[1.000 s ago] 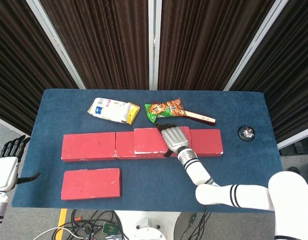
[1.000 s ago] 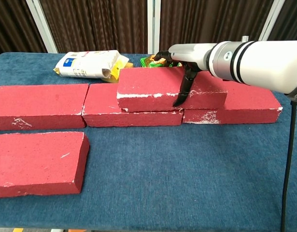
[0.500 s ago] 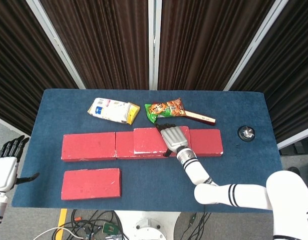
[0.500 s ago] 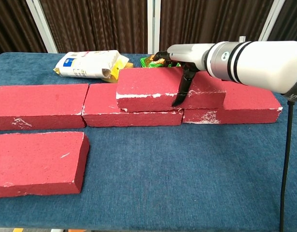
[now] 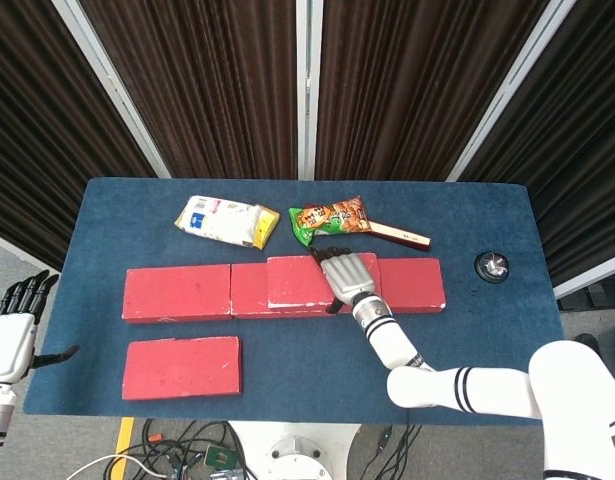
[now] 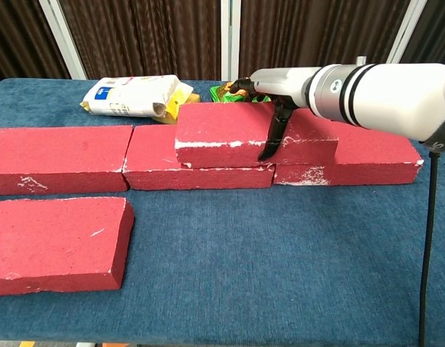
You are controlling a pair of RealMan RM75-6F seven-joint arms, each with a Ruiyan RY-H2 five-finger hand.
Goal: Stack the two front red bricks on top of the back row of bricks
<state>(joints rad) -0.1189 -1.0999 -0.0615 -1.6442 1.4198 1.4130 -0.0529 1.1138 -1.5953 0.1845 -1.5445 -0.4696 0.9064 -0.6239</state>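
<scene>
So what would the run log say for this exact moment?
right hand: gripping stacked brick on back row | left hand: idle, off-table | front brick: unstacked

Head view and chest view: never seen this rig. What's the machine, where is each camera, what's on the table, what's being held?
It is a robot with two white arms, each ending in a five-finger hand. The head view looks down from above; the chest view looks forward from low at the table's near edge.

On the blue cloth table lies a back row of red foam bricks, with one stacked red brick on top. The right hand grips that stacked brick, thumb down its front face. One front red brick lies alone at front left. Behind are a white snack bag, a green snack packet and a small round black object. The left hand hangs off the table, holding nothing.
</scene>
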